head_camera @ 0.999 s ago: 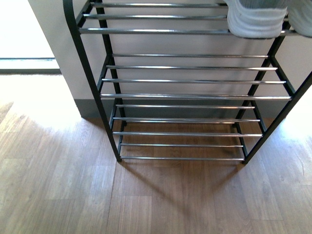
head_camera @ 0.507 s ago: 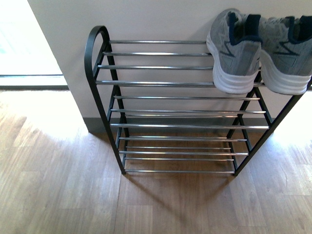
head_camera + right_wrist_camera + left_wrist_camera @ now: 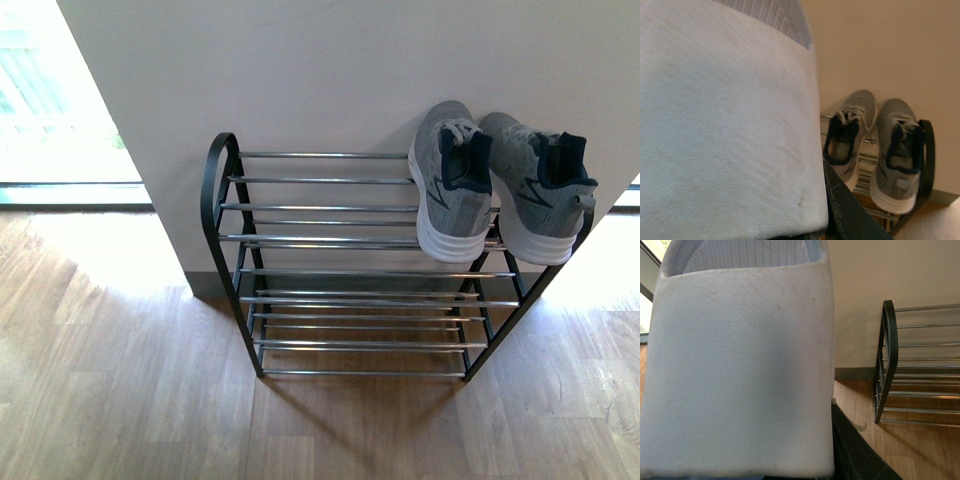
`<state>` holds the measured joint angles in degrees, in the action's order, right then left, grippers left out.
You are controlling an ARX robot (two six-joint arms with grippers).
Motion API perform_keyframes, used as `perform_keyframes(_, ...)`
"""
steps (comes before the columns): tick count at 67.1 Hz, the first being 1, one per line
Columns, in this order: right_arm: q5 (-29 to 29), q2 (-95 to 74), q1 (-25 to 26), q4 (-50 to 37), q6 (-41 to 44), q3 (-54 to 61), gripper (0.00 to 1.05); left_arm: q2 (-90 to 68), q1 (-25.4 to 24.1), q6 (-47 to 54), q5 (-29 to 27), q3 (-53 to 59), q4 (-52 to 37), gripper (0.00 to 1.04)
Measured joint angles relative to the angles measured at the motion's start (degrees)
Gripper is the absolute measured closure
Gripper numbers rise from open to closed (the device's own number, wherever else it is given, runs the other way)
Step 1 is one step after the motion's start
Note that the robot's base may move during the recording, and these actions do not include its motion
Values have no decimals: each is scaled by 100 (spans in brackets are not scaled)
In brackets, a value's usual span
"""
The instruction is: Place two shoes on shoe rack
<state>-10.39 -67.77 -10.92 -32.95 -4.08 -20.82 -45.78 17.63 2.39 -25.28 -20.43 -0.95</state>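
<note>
Hovering well back from the shoe rack [image 3: 215, 200], both arms were out of the front view. The wrist views showed what they carried. A pale-blue slide, the left-hand sandal [image 3: 740, 365], filled the left wrist view, with one dark finger of the left tool [image 3: 847, 445] showing beside its strap. The right-hand sandal [image 3: 725, 125] filled the other view in the same way, beside the right tool [image 3: 845, 210].

I judged each tool clamped on its sandal, since both hung clear of the wooden floor [image 3: 120, 400]. The jaws themselves were hidden behind the straps.

On the rack, the grey sneakers [image 3: 450, 190] sat at the right end of the top tier. Their toes were against the wall [image 3: 300, 80] and their heels hung over the front bar. Everything to the left of them on that tier was bare chrome.

That was the spot to aim for, I reckoned. The sandals should come in toes first, level and side by side, each sole bridging at least two bars. Those bars were thin and widely gapped, so a tilted slide could nose down between them. Each tool should let go only once the bars carried the weight. The right arm also had to keep off the nearer sneaker, which looked easy to knock loose.
</note>
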Motion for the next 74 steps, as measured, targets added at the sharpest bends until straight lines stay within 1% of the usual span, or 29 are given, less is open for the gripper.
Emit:
perform_keyframes(11, 772, -1102, -896, 466, 92, -990, 103, 0, 0, 0, -11, 0, 0, 103)
perform_keyframes(18, 1161, -1840, -1357, 710, 92, -1626, 103, 0, 0, 0, -4, 0, 0, 103)
perform_keyframes(20, 1453, -2326, -1615, 758, 142, -2006, 103, 0, 0, 0, -7, 0, 0, 103)
perform_keyframes(27, 2009, -3193, -1993, 820, 380, -2669, 103, 0, 0, 0, -7, 0, 0, 103)
perform_keyframes(34, 2518, -4035, -2262, 863, 667, -3314, 103, 0, 0, 0, -7, 0, 0, 103)
perform_keyframes(42, 2990, -4944, -2435, 1003, 975, -4039, 103, 0, 0, 0, -7, 0, 0, 103)
perform_keyframes(52, 3526, -5880, -2452, 1331, 1150, -4878, 103, 0, 0, 0, -7, 0, 0, 103)
perform_keyframes(58, 3794, -6459, -2385, 1491, 1255, -5421, 103, 0, 0, 0, -7, 0, 0, 103)
perform_keyframes(74, 4240, -7591, -2116, 1937, 1423, -6675, 103, 0, 0, 0, -7, 0, 0, 103)
